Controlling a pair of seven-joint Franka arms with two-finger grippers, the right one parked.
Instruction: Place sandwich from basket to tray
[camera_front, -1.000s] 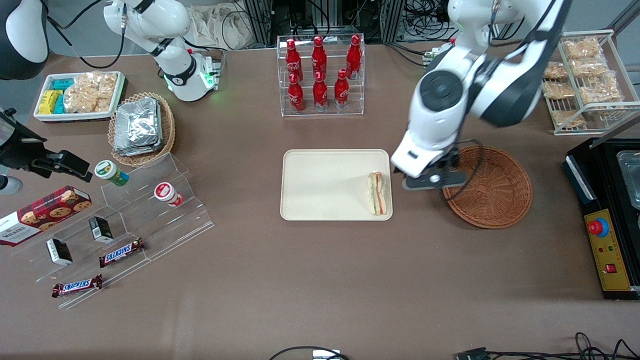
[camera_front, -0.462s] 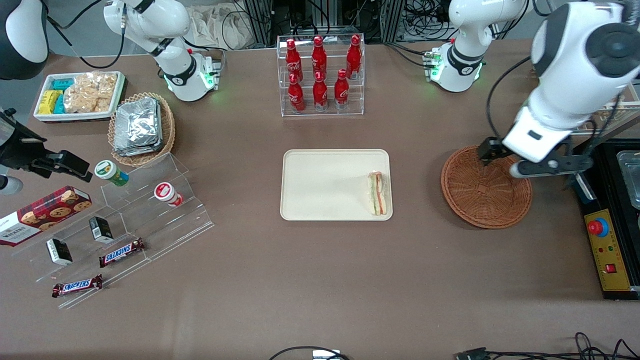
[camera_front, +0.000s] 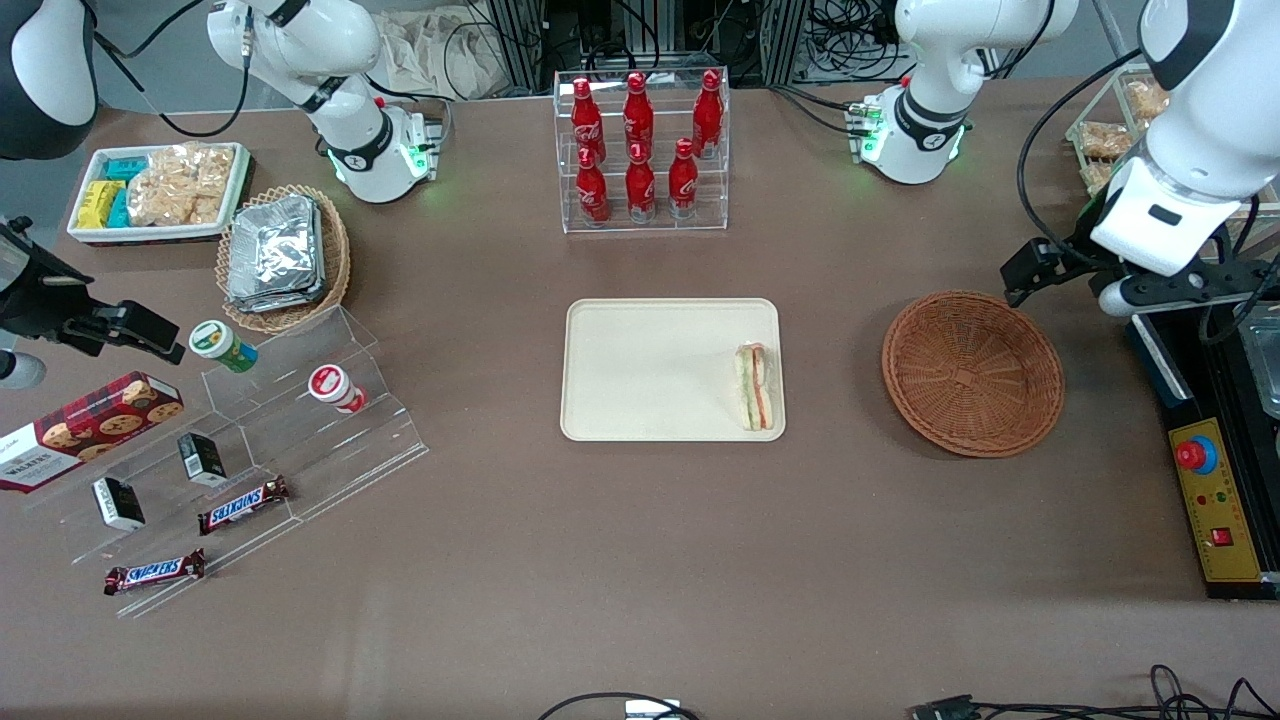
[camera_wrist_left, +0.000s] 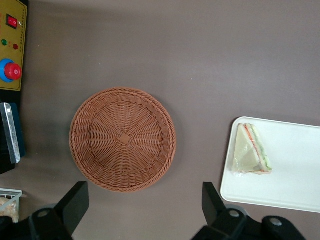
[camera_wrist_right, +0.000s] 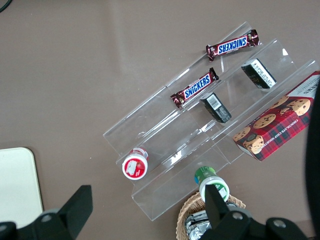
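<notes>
Sandwich (camera_front: 756, 387) is lying flat in the tray (camera_front: 650, 370), frame centre, long axis running toward the camera. Basket (camera_front: 972, 372) is sitting empty. Gripper (camera_front: 1095, 285), fingers apart and holding nothing, is hovering at upper right, basket lying between it and tray.

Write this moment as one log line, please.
wrapped triangular sandwich: on beige tray | brown wicker basket: empty | gripper: open, above basket
</notes>
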